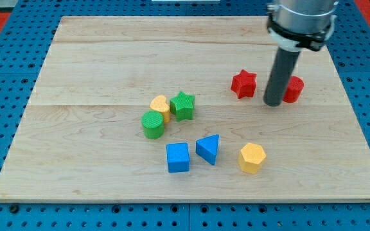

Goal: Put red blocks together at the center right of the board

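A red star block (243, 84) lies at the centre right of the wooden board (95, 58). A second red block (293, 89), rounded in shape, lies to its right and is partly hidden behind the rod. My tip (274, 102) rests on the board between the two red blocks, touching or nearly touching the left side of the rounded one. A small gap separates my tip from the red star.
A yellow heart (160, 105), a green star (182, 105) and a green cylinder (153, 124) cluster at the board's middle. A blue cube (177, 157), a blue triangle (208, 149) and a yellow hexagon (252, 158) lie toward the view's bottom.
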